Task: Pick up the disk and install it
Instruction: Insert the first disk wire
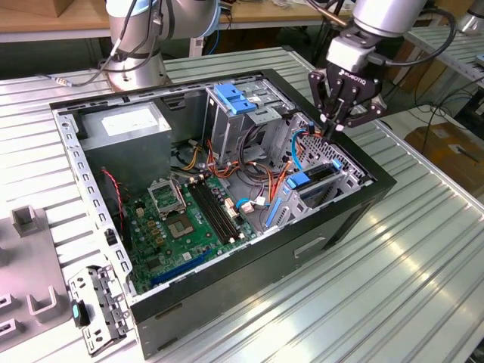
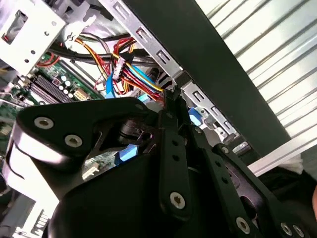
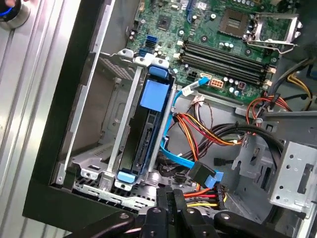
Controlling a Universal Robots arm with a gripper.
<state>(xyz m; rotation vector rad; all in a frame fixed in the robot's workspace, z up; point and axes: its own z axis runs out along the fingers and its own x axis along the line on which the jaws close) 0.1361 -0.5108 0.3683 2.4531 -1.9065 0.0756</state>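
The disk (image 3: 146,136) stands on edge in the metal bay (image 3: 94,148) at the case's corner, its blue side rails (image 3: 156,95) at its upper edge. In the exterior view the disk (image 1: 316,180) sits in that bay on the exterior view's right. My gripper (image 1: 333,130) hangs just above and behind the bay, over the cables. Its black fingers are nearly closed, most likely on something thin. In the first wrist view the gripper (image 3: 171,192) is a short way from the disk's near end and clear of it. The second wrist view has the gripper (image 2: 171,96) next to the case wall.
The open black case (image 1: 333,227) lies on a ribbed metal table (image 1: 423,257). Inside are the motherboard (image 1: 185,219), a grey power supply (image 1: 125,125), a drive cage with a blue latch (image 1: 236,98) and loose cables (image 3: 208,134). Another arm's base (image 1: 136,45) stands behind.
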